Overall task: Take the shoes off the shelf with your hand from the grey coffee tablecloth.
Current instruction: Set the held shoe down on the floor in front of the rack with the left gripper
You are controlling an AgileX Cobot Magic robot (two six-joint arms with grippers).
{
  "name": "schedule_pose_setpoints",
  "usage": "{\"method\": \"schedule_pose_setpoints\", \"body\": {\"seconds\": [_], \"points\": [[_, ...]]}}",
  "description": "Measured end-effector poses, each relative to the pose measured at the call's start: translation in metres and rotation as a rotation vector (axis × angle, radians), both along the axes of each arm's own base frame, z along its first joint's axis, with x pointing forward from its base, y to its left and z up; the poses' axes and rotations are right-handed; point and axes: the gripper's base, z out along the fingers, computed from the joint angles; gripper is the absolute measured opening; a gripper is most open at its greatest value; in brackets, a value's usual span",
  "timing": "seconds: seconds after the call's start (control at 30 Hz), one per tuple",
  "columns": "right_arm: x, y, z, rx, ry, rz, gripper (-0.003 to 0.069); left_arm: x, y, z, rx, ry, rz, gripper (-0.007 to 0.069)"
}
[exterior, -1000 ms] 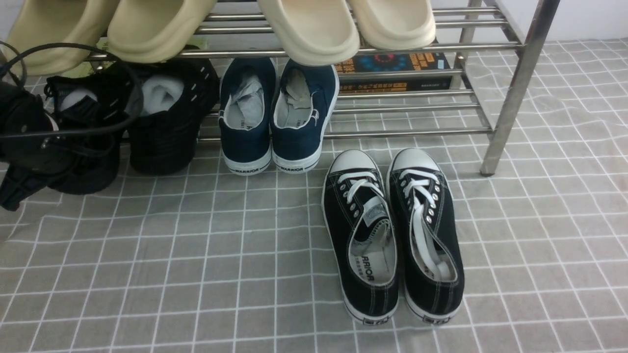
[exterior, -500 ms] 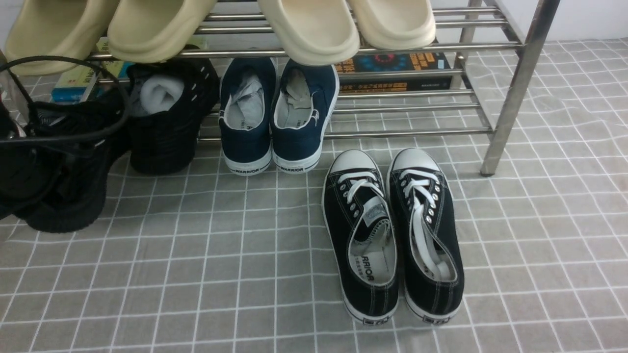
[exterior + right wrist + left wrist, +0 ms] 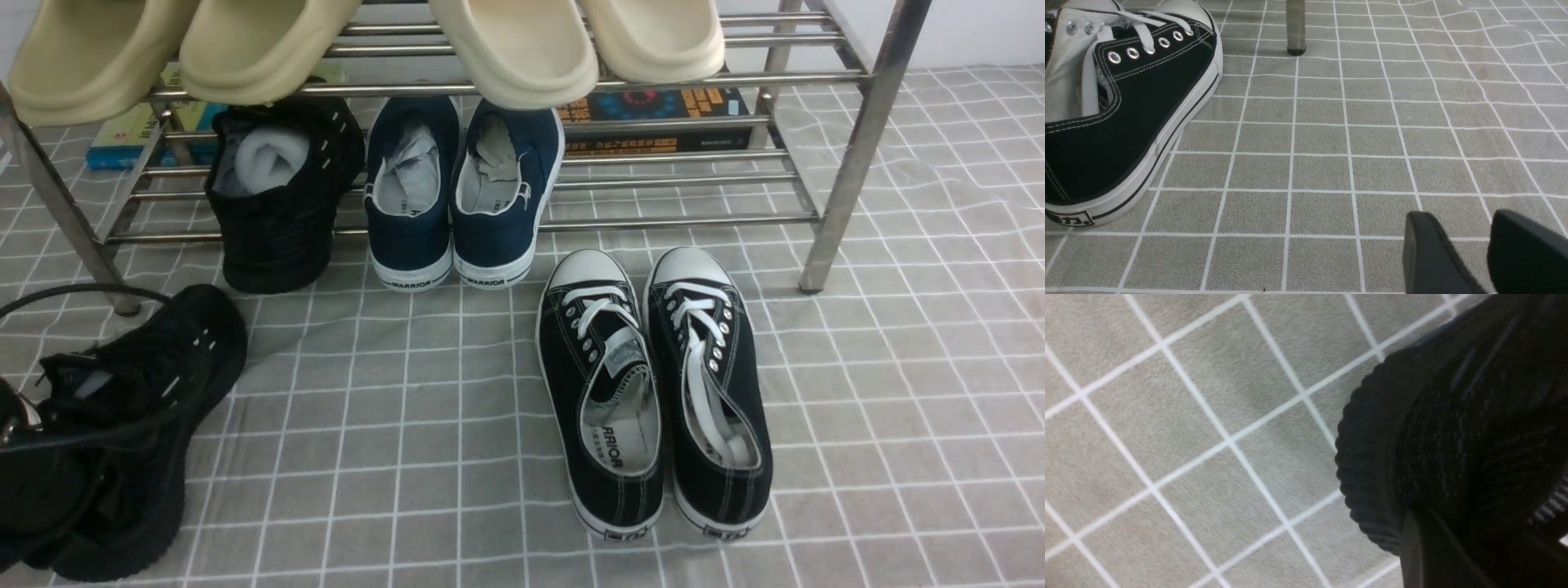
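Since a second ago one black shoe (image 3: 155,384) has left the shelf (image 3: 857,147) and rests on the tablecloth (image 3: 408,408), pinched in our left gripper (image 3: 33,457); next we release, then fetch its mate (image 3: 277,220), shelved ahead of the gripper; right gripper (image 3: 1470,228) spread, idle.

**Legible markings.** "WARRIOR" was printed in dark capitals on the white heel strip of each navy sneaker (image 3: 461,196) propped against the shelf (image 3: 865,139). It also appeared, sideways, on the insole of the black canvas shoe (image 3: 600,392) nearer that pair. In the right wrist view, a canvas shoe's heel tab (image 3: 1069,218) ended in "力". The book (image 3: 653,114) bore orange lettering too small to read, as was the tongue label (image 3: 624,347).
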Motion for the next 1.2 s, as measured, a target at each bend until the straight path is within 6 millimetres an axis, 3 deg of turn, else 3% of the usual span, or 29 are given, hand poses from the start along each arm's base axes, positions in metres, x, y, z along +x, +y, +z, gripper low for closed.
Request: {"method": "schedule_pose_setpoints", "body": {"seconds": [0.47, 0.63, 0.83, 0.9, 1.07, 1.2], "points": [[0.0, 0.0, 0.0, 0.001, 0.0, 0.0, 0.0239, -0.001, 0.001, -0.002, 0.008, -0.002, 0.019, 0.0148], [0.0, 0.0, 0.0, 0.001, 0.0, 0.0, 0.0239, -0.001, 0.002, -0.001, 0.026, -0.001, -0.018, 0.0204], [0.0, 0.0, 0.0, 0.001, 0.0, 0.0, 0.0239, 0.016, 0.003, 0.028, 0.063, -0.05, -0.078, 0.0346], [0.0, 0.0, 0.0, 0.001, 0.0, 0.0, 0.0239, 0.028, 0.003, 0.051, 0.078, -0.116, -0.08, 0.0402], [0.0, 0.0, 0.0, 0.001, 0.0, 0.0, 0.0239, 0.052, 0.0, 0.088, 0.059, -0.327, -0.101, 0.044], [0.0, 0.0, 0.0, 0.001, 0.0, 0.0, 0.0239, 0.076, -0.008, 0.102, -0.01, -0.51, -0.134, 0.0445]]}}
